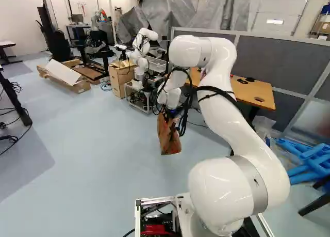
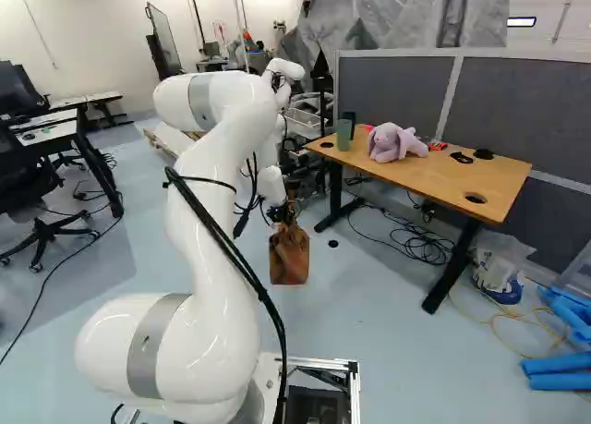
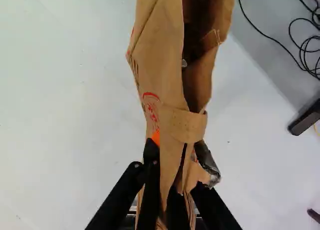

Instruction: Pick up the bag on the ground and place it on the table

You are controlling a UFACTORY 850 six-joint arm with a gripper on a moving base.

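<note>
We are seeing the creased brown paper bag [image 2: 289, 258] hanging pinched between the 2 fingers [image 3: 151, 165], red-printed and gaping ahead of them; the wood-topped table [image 2: 420, 173] is standing to their right, well apart.

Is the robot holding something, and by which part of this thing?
The end effector is holding the brown paper bag by its upper part, near the open mouth.

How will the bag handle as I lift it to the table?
The bag looks rather floppy, its sides creased and mouth gaping. It may swing, since it hangs below the hand. Weight I can't judge.
</note>
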